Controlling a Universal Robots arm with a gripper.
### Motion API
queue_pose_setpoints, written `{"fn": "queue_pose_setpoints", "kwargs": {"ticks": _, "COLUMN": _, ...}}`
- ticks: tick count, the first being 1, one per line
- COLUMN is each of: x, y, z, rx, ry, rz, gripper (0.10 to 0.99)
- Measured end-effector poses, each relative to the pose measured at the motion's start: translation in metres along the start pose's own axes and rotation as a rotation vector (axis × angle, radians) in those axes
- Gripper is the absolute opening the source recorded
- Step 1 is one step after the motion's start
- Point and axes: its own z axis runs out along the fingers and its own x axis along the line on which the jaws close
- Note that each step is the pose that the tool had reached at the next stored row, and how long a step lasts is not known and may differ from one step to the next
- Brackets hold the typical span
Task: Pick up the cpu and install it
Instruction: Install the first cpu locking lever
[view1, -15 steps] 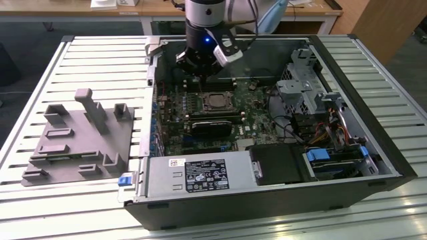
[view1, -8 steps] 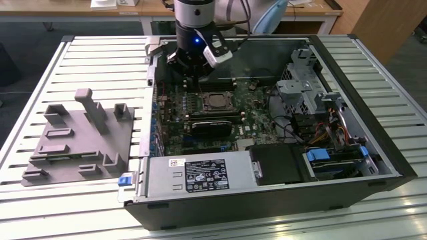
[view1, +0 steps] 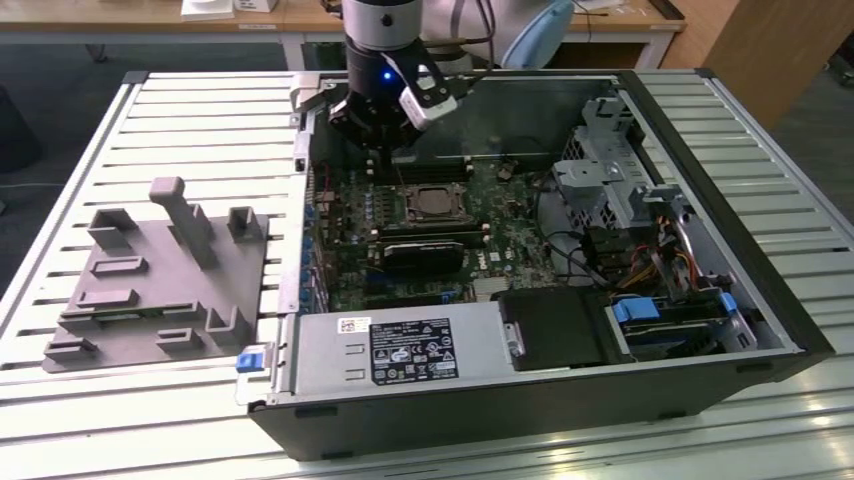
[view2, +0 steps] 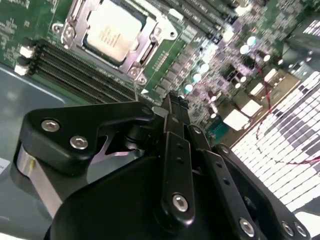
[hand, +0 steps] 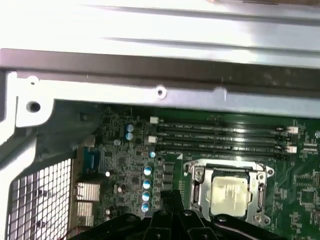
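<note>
Slatted table (view1: 200, 120) — cpu (view2: 112, 30) seated in motherboard socket (view2: 146, 50).

The cpu (view1: 430, 203), a small square chip with a pale silver-grey metal top, lies flat in its socket (hand: 196, 174), well inside the motherboard's (view1: 342, 272) edges.

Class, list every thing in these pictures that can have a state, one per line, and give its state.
cpu: seated in the motherboard socket, not held.
gripper: fingers shut on nothing, hanging apart from the cpu.
computer case: lying on its side, side panel off, inside open.
grey tray: lying flat outside the computer case.
</note>
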Motion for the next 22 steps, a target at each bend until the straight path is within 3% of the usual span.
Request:
{"fn": "queue_pose_setpoints", "kwargs": {"ticks": 11, "x": -0.0015, "y": 0.0135, "z": 0.0020, "rx": 0.000, "ry": 0.0001, "rz": 0.000, "gripper": 0.106}}
{"fn": "queue_pose_setpoints", "kwargs": {"ticks": 22, "x": -0.0042, "y": 0.0143, "z": 0.0021, "rx": 0.000, "ry": 0.0000, "rz": 0.000, "gripper": 0.106}}
